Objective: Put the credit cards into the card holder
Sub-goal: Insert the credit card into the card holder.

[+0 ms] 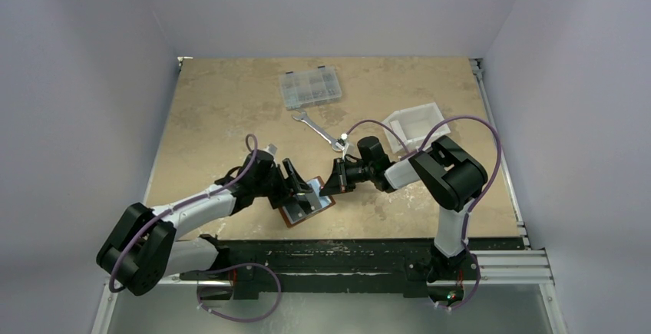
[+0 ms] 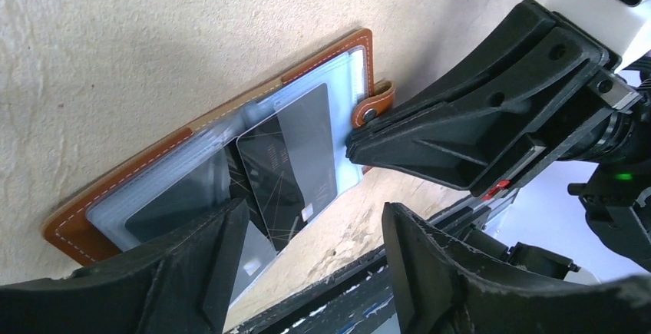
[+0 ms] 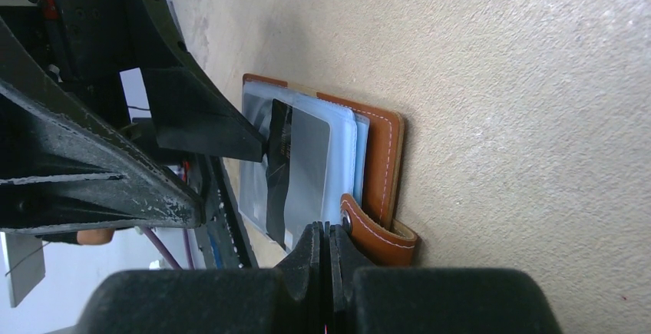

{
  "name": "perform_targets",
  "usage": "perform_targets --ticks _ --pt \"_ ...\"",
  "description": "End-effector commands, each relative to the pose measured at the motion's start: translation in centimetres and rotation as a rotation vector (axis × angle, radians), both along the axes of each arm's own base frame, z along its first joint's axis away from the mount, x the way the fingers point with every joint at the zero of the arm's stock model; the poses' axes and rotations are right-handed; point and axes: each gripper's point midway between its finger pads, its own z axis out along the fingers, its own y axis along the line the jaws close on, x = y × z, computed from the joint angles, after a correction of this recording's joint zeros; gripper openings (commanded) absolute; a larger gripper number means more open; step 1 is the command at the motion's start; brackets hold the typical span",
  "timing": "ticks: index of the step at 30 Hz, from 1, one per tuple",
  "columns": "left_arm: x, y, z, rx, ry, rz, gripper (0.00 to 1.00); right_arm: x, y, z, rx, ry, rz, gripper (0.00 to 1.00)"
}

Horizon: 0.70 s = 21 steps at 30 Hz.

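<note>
The brown leather card holder (image 1: 292, 215) lies open near the table's front edge, its clear sleeves facing up. In the left wrist view (image 2: 77, 230) a dark credit card (image 2: 295, 161) sits partly in a sleeve. A paler card (image 2: 257, 253) lies within the holder's near edge. My left gripper (image 2: 311, 265) is open and hovers over that near edge, holding nothing. My right gripper (image 3: 328, 234) is shut, its tips against the sleeve edge beside the snap tab (image 3: 376, 230). I cannot tell whether the sleeve is pinched between them.
A silver wrench (image 1: 316, 127), a clear compartment box (image 1: 310, 88) and a white plastic bin (image 1: 417, 125) lie farther back. The black rail (image 1: 345, 253) runs along the table's front edge just below the holder.
</note>
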Motion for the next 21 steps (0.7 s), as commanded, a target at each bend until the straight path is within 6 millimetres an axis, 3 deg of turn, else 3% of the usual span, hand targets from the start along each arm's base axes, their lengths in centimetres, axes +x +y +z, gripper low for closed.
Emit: perform_targets --ticks 1,13,21 --pt "-2.4 1.7 -2.4 0.095 0.109 0.010 0.68 0.0 -1.9 -4.1 -0.146 0.017 -0.067 0.00" --pt "-2.6 -0.1 -4.1 0.062 0.132 -0.027 0.69 -0.1 -2.0 -4.0 -0.145 0.015 -0.067 0.00" --pt "-1.4 -2.0 -2.8 -0.043 0.050 -0.050 0.70 -0.1 -1.9 -3.8 -0.131 0.018 -0.068 0.00"
